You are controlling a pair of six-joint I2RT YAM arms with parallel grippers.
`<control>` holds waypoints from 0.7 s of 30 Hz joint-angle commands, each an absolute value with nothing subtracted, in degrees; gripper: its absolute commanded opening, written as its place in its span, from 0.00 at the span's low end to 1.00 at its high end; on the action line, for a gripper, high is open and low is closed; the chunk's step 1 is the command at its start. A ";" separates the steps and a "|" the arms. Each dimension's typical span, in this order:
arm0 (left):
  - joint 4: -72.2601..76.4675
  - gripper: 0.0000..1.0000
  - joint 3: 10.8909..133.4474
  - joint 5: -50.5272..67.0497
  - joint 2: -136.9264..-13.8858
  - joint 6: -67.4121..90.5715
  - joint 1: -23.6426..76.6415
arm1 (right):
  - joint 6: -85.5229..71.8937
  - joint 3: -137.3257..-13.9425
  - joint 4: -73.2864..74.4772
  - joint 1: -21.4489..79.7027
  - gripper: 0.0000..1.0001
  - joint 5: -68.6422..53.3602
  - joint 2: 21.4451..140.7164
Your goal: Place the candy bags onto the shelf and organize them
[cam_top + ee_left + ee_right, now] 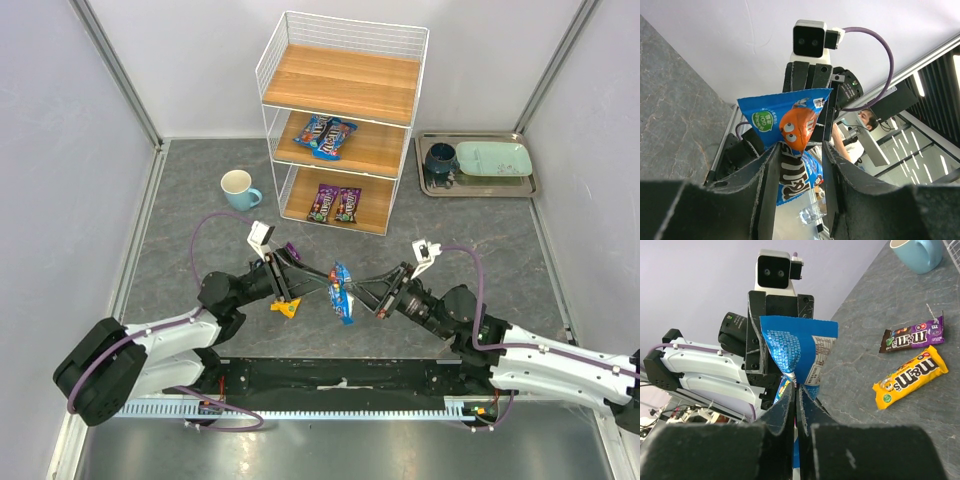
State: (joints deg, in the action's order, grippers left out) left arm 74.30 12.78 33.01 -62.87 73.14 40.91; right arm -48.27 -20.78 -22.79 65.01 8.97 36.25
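Blue bag (342,290) hung above the counter (180,220), midway between the two arms. Left jaws were part open at one end of it; right jaws were pressed together on its opposite edge. Yellow bag (910,377) and purple bag (912,337) lay flat on the counter, near each other, not touching. Shelf (340,80) stood at the far side, with two blue bags (328,135) on its middle board and two brown bags (335,203) on the bottom board.

The light is bright and even, from above. Shadows on the grey worktop (180,210) are soft and faint. The top view is sharp. In both wrist views the near black jaws look blurry, but the blue candy bag (775,117) is clear. Long ceiling lamps (918,84) glow white.
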 commanded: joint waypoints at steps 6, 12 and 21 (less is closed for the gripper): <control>95.27 0.45 16.87 32.87 -64.51 74.44 41.66 | -50.10 -21.18 -32.69 64.95 0.05 3.78 42.27; 95.19 0.11 17.93 32.61 -64.25 74.53 41.75 | -50.19 -20.74 -32.43 64.95 0.06 4.48 42.72; 80.04 0.02 18.36 30.33 -58.46 68.58 41.75 | -44.92 -25.66 -8.91 64.95 0.56 14.49 32.45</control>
State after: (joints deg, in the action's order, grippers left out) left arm 73.76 15.35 31.70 -63.92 73.12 41.15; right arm -48.27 -21.23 -23.24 64.93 8.21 37.26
